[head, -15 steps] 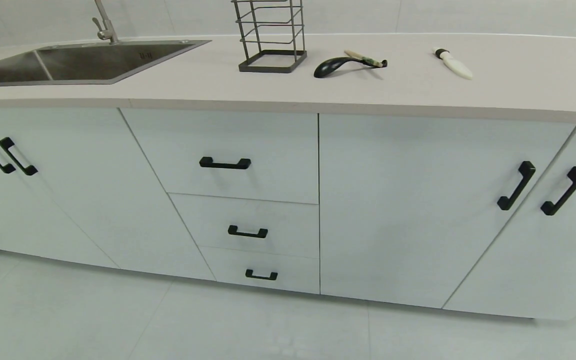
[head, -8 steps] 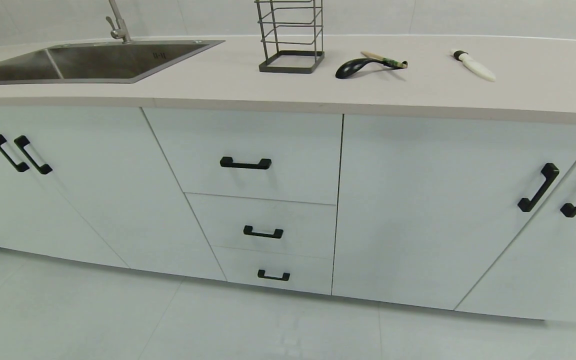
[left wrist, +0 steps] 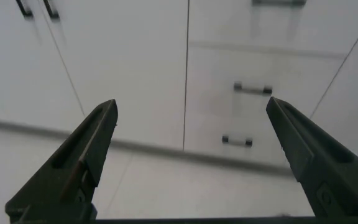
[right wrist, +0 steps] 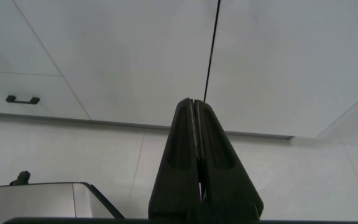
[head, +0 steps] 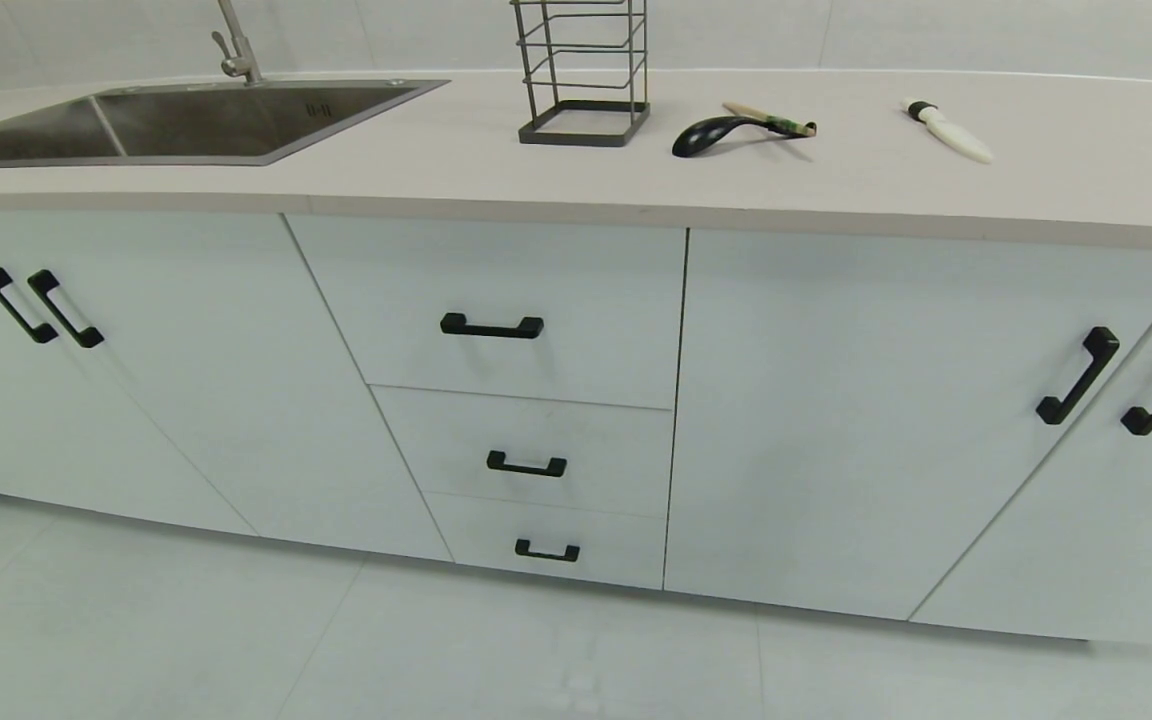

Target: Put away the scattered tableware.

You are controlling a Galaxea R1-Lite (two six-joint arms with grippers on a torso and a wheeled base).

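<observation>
The left gripper (left wrist: 191,107) hangs low with its two dark fingers (left wrist: 82,158) spread wide apart and nothing between them. It aims at the foot of the cabinet front, where two small drawer handles (left wrist: 252,89) show above the pale floor (left wrist: 160,186).

The right gripper (right wrist: 196,107) has its fingers pressed together into a single wedge, with nothing in them. It points at the seam between two white cabinet doors (right wrist: 278,56), just above the floor.

All the tableware lies on the countertop (head: 836,190), toward its back edge. A black spoon (head: 708,136) rests just right of the wire rack (head: 584,75). A wooden-handled utensil (head: 764,118) touches the spoon's handle; what kind it is cannot be told. A white knife (head: 948,131) with a dark collar lies farther toward the right end, well apart from the spoon.

The wire rack stands upright. The sink (head: 186,120) and its tap (head: 234,45) fill the countertop's left end.
</observation>
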